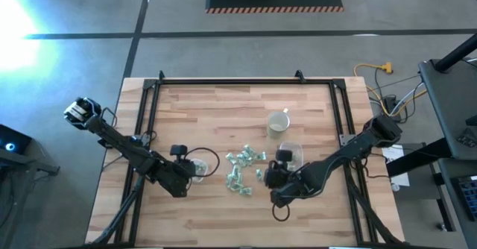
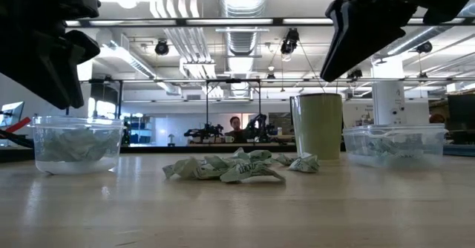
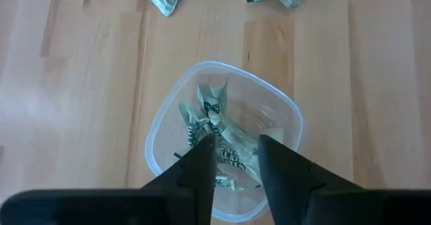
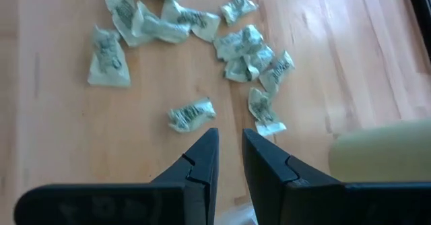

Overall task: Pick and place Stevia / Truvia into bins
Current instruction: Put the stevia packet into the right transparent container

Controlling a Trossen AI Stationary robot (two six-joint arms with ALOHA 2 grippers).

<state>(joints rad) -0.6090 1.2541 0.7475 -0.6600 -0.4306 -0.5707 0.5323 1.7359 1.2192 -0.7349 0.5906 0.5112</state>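
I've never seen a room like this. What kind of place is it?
Probably a robot lab or workshop: bare ceiling ducts overhead, a wooden table on a concrete floor with hazard-striped marking, and more robot arms far behind.

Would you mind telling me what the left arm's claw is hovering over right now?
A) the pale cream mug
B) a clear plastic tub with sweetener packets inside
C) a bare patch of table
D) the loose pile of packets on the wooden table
B: the left wrist view looks past the left claw, its fingers slightly apart, straight down into the clear plastic tub with crumpled pale green and white sweetener packets inside.
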